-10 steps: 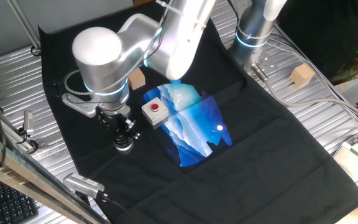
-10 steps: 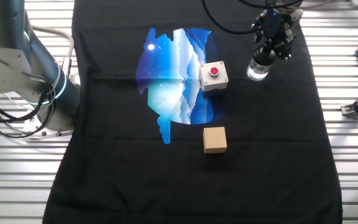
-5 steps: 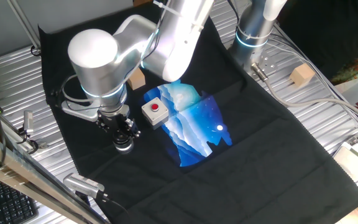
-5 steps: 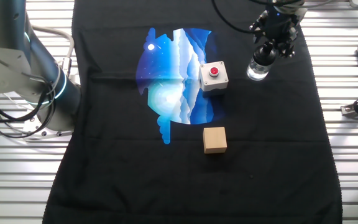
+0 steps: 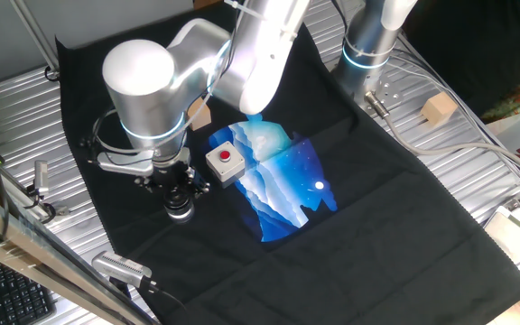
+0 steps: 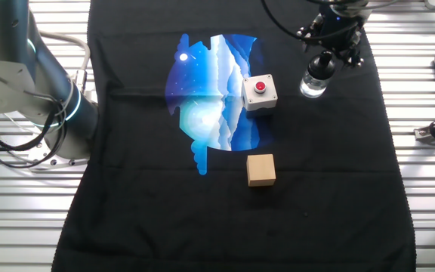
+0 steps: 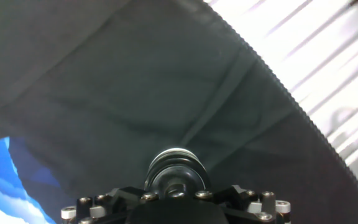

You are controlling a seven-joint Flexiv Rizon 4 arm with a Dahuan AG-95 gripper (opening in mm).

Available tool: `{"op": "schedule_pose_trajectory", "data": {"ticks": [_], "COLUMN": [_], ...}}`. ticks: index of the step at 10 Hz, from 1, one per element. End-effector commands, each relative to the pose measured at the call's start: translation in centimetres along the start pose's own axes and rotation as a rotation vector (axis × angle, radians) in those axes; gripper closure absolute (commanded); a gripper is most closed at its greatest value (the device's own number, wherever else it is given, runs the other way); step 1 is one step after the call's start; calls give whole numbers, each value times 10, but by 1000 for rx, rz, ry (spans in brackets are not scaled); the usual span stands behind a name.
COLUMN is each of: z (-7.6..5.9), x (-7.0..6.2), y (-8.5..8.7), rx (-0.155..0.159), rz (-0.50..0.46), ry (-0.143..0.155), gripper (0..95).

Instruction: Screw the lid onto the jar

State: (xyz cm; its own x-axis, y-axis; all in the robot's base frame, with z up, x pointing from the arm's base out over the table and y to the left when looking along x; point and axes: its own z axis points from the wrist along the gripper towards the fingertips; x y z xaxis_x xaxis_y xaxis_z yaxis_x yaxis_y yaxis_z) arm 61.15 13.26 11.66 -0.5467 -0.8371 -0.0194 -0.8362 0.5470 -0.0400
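Fixed views — no legible writing; pincer (image 6: 324, 63) atop jar (image 6: 313, 85).

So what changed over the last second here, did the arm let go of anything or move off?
The arm's wrist turned and the fingers opened a little wider: the gripper rotated in place above the jar, as a screwing turn would look. It did not lift or move off. Whether the fingers grip the lid cannot be seen. The jar, the red-button box and the wooden cube stayed where they were on the black cloth.

A robotics lab: slatted metal bench (image 6: 429, 189), black cloth (image 6: 323, 189), loose cables (image 5: 441, 135)
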Motion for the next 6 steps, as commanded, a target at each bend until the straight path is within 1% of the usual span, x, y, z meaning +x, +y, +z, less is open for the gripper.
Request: {"op": "schedule_pose_trajectory", "data": {"ticks": [1, 3, 6], "z": [0, 0, 1], "x": [0, -1, -1], "y": [0, 0, 0], "rx": [2, 2, -1], "rz": [-9, -2, -19], "ry": [3, 5, -1], "gripper": [0, 0, 0]}}
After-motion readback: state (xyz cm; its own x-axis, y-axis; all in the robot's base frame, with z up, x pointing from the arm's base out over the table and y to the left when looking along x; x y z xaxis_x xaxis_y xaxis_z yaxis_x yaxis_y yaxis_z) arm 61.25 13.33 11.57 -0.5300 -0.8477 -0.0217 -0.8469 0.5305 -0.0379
